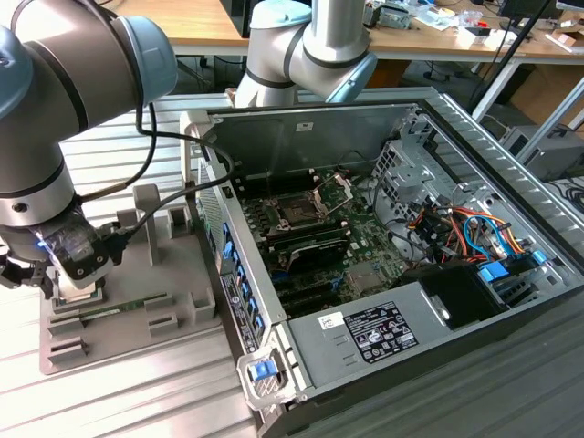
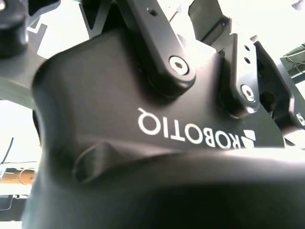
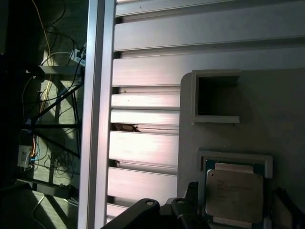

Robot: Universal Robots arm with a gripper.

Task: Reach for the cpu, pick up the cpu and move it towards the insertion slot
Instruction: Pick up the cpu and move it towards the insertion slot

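Note:
In the first wrist view the cpu (image 3: 234, 194), a silvery square chip with a thin rim, lies flat in a shallow recess of the grey fixture (image 3: 267, 119). My gripper (image 3: 237, 204) is open. Its dark fingers (image 3: 190, 193) stand on either side of the chip, with a gap showing on each side. In the exterior view the gripper (image 1: 75, 285) hangs low over the fixture (image 1: 173, 319) at the exterior view's left, and the chip is partly hidden beneath it. The insertion slot (image 1: 297, 213) sits on the green board inside the open computer case, its metal bracket (image 1: 334, 189) hinged up.
The computer case (image 1: 365, 338) lies open on the ribbed aluminium table (image 1: 109, 401), its side wall standing between fixture and board. A long green memory stick (image 1: 119, 310) lies in the fixture. An empty square pocket (image 3: 217, 98) is beside the chip. Cables and a drive cage crowd the case's far end.

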